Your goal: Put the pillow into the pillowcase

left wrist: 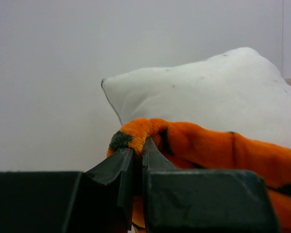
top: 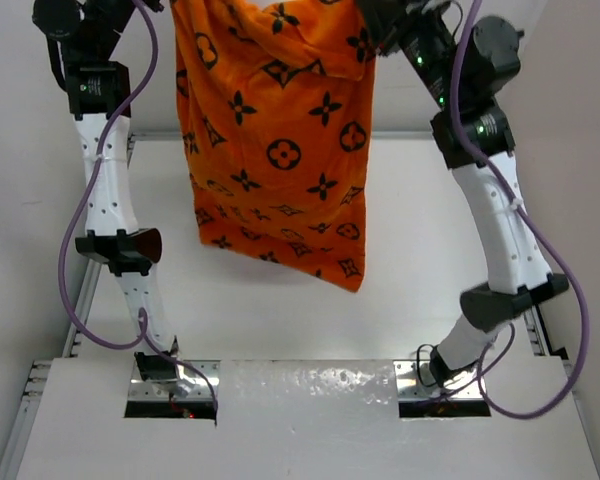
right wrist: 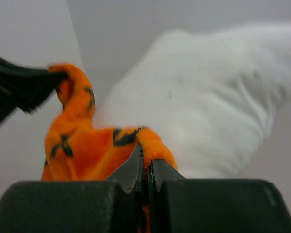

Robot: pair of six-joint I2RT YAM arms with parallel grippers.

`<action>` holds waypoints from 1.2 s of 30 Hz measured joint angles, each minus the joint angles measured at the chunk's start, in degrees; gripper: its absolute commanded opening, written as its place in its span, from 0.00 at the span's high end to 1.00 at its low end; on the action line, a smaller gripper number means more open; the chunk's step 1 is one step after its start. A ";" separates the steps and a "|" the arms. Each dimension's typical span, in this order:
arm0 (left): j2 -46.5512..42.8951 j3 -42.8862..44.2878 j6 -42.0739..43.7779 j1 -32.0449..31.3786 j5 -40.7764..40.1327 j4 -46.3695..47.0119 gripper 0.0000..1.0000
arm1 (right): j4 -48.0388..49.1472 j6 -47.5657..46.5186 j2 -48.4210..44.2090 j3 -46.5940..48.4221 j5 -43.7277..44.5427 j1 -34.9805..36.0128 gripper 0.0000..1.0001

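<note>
A white table (top: 280, 320) lay under a pale, plain wall, with both arm bases bolted at its near edge. Above its far half hung the bright orange fleecy pillowcase with dark brown flower and circle motifs (top: 270, 140), lifted clear of the surface and sagging to a low point on the right. The plump white rectangular pillow (left wrist: 208, 97) sat inside it. In both wrist views its upper end bulged out of the orange opening, and a few dark specks showed on the fabric. The two white arms reached up on either side of the sack. The left gripper (left wrist: 138, 148) had its dark fingers pressed together on a folded bit of the orange rim. The right gripper (right wrist: 145, 158) pinched the rim likewise at the other side of the opening.
</note>
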 measured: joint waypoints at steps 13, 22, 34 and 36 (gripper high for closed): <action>-1.31 2.49 2.40 -1.62 -4.79 2.34 1.00 | 11.41 -7.39 -13.60 -27.23 8.26 0.35 1.00; -2.05 -5.60 7.85 -6.23 -7.34 -3.19 1.00 | 14.12 -9.31 -9.92 -28.06 12.22 0.28 1.00; -3.69 -5.14 10.88 -5.99 -12.94 5.64 1.00 | 2.95 -13.53 -3.48 -5.84 11.85 0.42 1.00; -2.34 -0.52 11.67 -5.86 -13.27 9.75 1.00 | 2.91 -14.25 4.96 10.84 10.08 0.79 1.00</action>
